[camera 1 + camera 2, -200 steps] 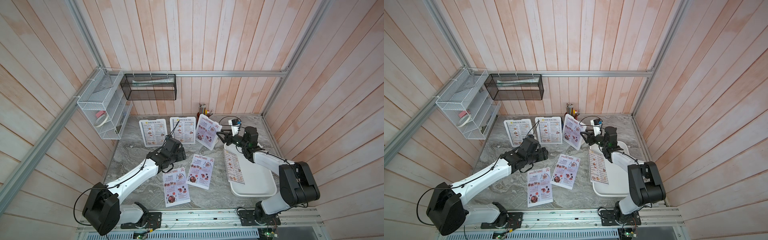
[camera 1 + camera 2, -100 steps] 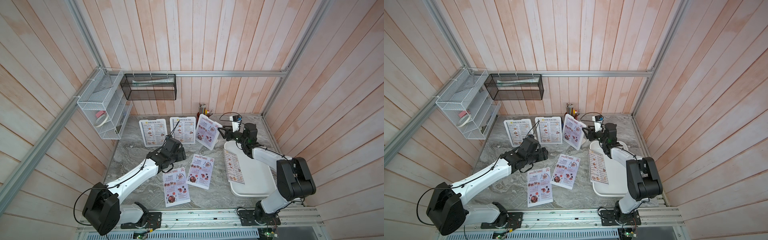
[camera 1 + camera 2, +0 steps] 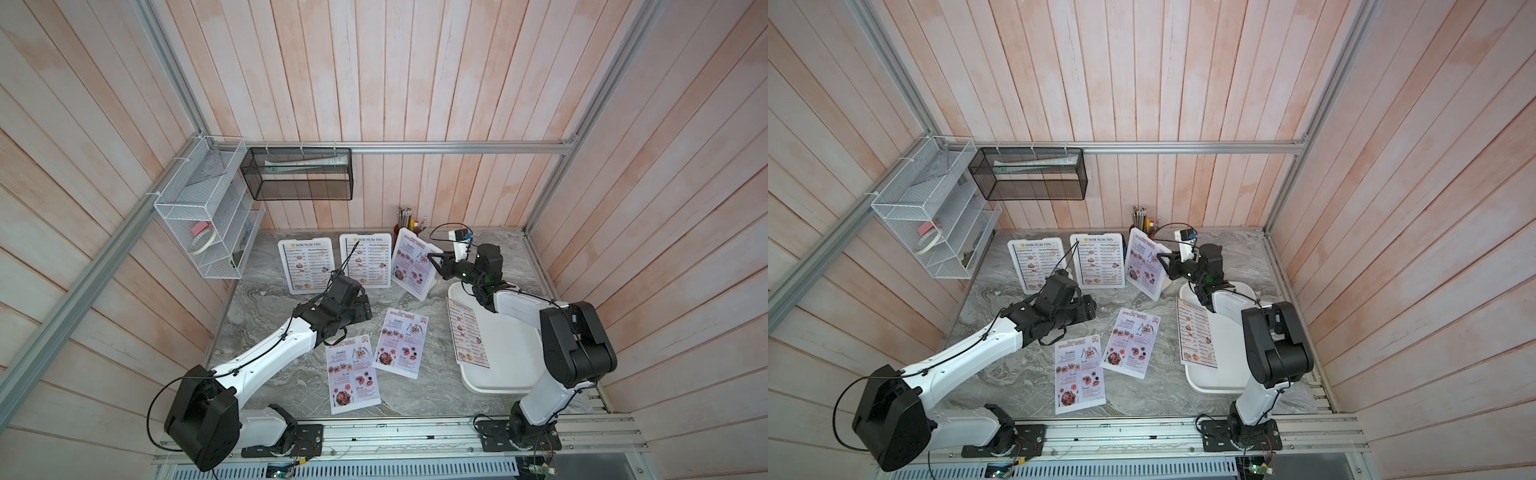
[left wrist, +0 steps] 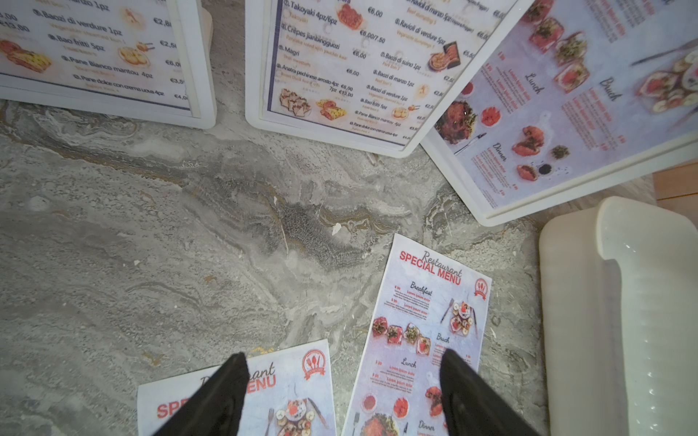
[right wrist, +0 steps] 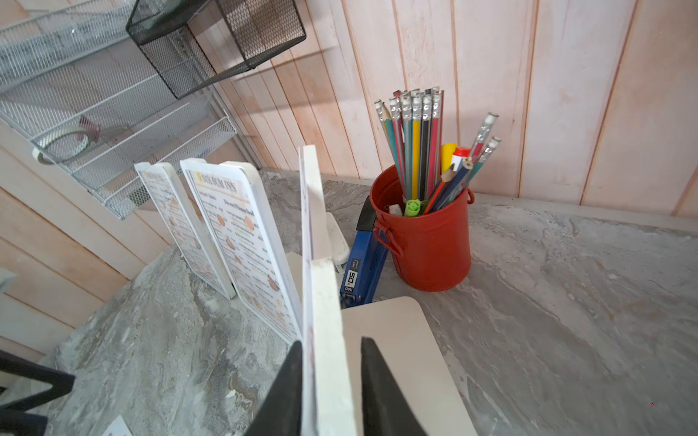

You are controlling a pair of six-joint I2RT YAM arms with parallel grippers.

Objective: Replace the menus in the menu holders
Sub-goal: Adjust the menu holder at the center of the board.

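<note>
Lying on tray [image 3: 511, 365]: one menu [image 3: 467, 336]

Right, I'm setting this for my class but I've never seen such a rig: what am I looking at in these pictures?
Two robot arms, each ending in a two-fingered gripper. Two pictures look down on the whole scene; two come from cameras on the wrists. On the grey table stand three white menu holders: two hold Dim Sum Inn menus, the right-hand holder a Special Menu. Two loose Special Menu sheets lie flat; one Dim Sum Inn sheet lies on a white tray. The left gripper hovers open over the loose sheets. The right gripper straddles the right-hand holder's edge; whether it grips is unclear.
</note>
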